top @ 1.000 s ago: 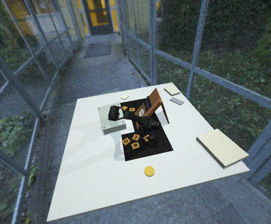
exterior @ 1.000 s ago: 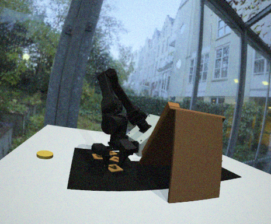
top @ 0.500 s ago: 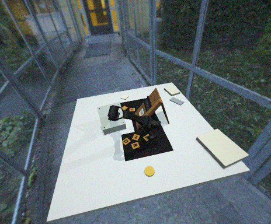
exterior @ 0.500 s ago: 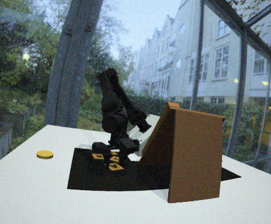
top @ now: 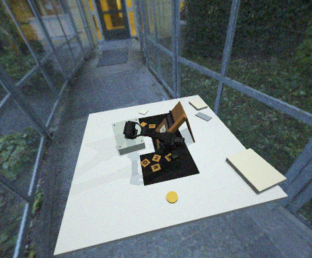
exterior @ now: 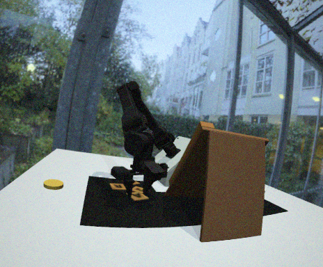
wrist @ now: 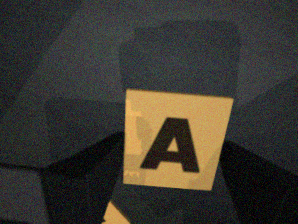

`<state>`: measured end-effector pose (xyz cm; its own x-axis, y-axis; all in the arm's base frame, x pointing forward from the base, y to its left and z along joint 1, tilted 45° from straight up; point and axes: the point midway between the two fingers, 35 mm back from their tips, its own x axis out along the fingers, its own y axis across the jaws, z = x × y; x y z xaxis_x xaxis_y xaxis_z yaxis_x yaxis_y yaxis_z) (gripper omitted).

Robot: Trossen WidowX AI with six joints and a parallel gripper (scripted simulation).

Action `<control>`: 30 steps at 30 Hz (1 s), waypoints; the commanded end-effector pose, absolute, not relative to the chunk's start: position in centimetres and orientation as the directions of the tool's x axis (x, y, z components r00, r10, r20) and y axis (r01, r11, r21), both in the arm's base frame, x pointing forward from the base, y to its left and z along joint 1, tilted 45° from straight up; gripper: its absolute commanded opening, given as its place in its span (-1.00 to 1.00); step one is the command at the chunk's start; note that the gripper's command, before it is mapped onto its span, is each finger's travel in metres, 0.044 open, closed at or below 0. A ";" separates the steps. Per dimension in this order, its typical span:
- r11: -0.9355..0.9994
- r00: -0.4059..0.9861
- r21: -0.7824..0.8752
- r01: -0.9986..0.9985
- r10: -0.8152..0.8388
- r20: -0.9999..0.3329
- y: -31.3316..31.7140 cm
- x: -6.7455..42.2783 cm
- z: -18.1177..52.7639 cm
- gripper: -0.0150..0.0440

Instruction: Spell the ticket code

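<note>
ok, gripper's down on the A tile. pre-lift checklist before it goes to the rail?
1. Grip: gripper is shut on the A tile, down at the black mat. Ok.
2. Right letter first: ticket code is not readable in any view. Cannot tell.
3. Tile square in the fingers: the A sits slightly tilted in the wrist view. Cannot tell if it matters.
4. Neighbours: other tiles lie close by, one corner at the wrist view's bottom edge. Lift straight up. Not ok for a sideways move.
5. Rail's open end: hidden behind the board. Cannot tell.
6. Yellow disc is well off the path. Ok.
</note>
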<state>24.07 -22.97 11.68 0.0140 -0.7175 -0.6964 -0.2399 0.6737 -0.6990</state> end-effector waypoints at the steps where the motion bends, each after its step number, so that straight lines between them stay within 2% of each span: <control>1: 0.672 0.013 -0.702 -0.236 -0.720 -0.694 -22.8 24.1 11.9 -0.49; 20: 0.673 0.013 -0.701 -0.236 -0.719 -0.694 -21.7 24.0 12.5 -0.49; 30: 0.696 0.023 -0.693 -0.189 -0.702 -0.712 -23.4 24.0 12.9 -0.49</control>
<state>23.83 -22.69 12.50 0.0138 -0.7049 -0.7091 -0.2104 0.6913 -0.6913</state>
